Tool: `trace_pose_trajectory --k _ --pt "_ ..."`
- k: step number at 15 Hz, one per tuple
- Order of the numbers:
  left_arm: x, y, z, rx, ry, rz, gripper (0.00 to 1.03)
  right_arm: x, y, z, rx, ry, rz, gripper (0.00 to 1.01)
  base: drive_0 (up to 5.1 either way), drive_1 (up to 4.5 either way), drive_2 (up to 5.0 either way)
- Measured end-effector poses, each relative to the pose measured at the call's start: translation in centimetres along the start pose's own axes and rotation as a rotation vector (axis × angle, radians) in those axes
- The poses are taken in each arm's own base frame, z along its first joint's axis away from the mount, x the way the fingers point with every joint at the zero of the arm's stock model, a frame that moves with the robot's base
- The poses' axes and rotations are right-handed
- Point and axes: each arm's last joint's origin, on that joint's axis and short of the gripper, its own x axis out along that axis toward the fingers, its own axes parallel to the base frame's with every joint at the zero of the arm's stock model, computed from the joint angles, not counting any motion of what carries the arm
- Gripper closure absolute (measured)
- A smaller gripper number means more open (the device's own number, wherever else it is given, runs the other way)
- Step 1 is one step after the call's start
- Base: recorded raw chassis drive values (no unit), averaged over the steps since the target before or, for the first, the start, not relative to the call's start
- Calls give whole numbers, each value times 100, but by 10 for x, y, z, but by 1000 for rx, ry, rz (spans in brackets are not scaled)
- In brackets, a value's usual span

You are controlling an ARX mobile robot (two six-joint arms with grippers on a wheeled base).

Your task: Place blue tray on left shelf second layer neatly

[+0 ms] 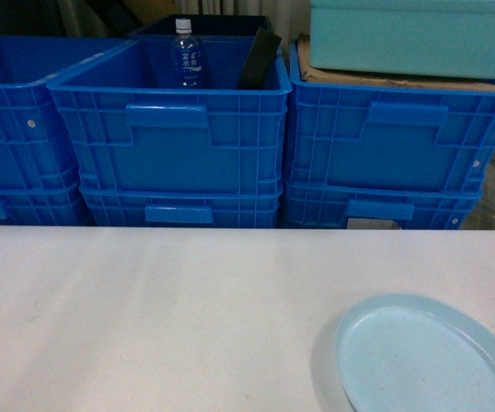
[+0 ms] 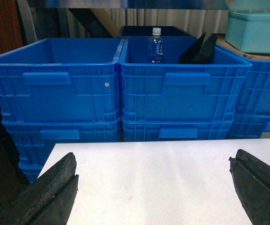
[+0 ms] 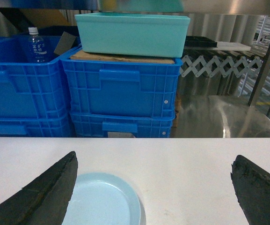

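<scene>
A white table (image 1: 161,318) fills the lower half of the head view, its far edge running straight across in front of the stacked crates. One thing lies directly on it: the blue tray (image 1: 423,356), flat and right way up, near the front right corner, cut off by the frame's bottom edge. In the right wrist view the tray (image 3: 102,201) sits left of centre on the same surface.

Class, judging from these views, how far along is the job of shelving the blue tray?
Nothing looks done: the blue tray lies flat on the white table. In hand: the right claw hangs open well above it, gripping nothing; the left claw is open over bare table. Left: grasping, lifting, and placing it on the shelf.
</scene>
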Motion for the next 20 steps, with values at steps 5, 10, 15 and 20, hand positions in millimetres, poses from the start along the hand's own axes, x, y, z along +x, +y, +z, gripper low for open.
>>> trace_pose_trajectory --k 5,10,15,20 --pt "0 0 0 0 0 0 5 0 0 0 0 0 0 3 0 0 0" --pt "0 0 0 0 0 0 5 0 0 0 0 0 0 3 0 0 0" --pt "0 0 0 0 0 0 5 0 0 0 0 0 0 3 0 0 0" --pt "0 0 0 0 0 0 5 1 3 12 -54 -114 23 3 0 0 0"
